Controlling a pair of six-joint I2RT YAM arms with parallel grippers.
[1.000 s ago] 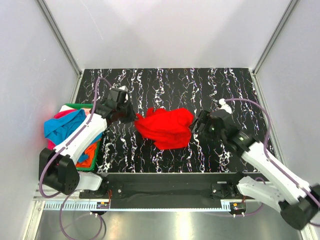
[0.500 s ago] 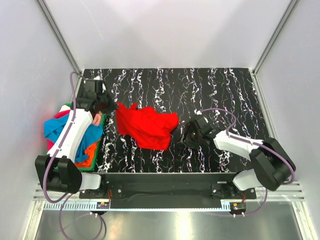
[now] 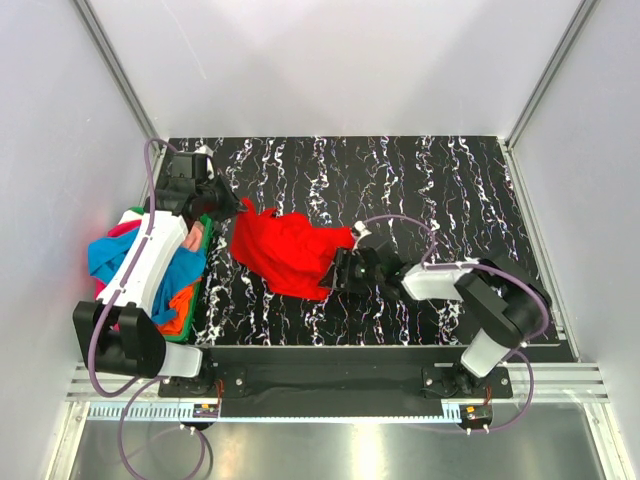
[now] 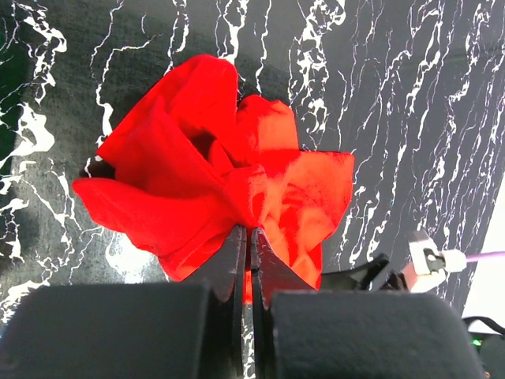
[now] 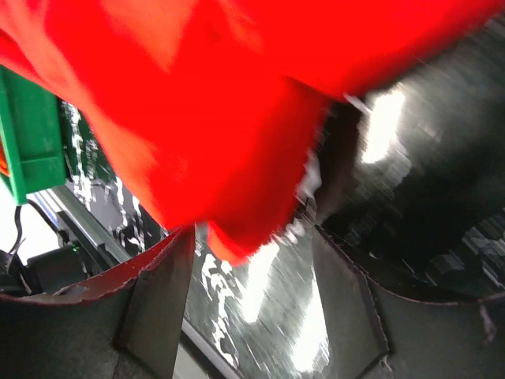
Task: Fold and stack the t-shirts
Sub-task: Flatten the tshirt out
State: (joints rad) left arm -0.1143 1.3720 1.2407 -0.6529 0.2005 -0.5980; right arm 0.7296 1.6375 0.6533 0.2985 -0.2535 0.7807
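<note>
Top: red t-shirt (image 3: 285, 255) lies crumpled on the table (image 3: 450, 190), left gripper (image 3: 237, 207) at its far-left corner, right gripper (image 3: 338, 270) at its right edge
Left wrist: jaws pressed together, pinching a fold of the shirt
Right wrist: fingers (image 5: 158, 292) spread, shirt hem between them, not clamped

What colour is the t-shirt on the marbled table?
The t-shirt is bright red; left wrist view.
</note>
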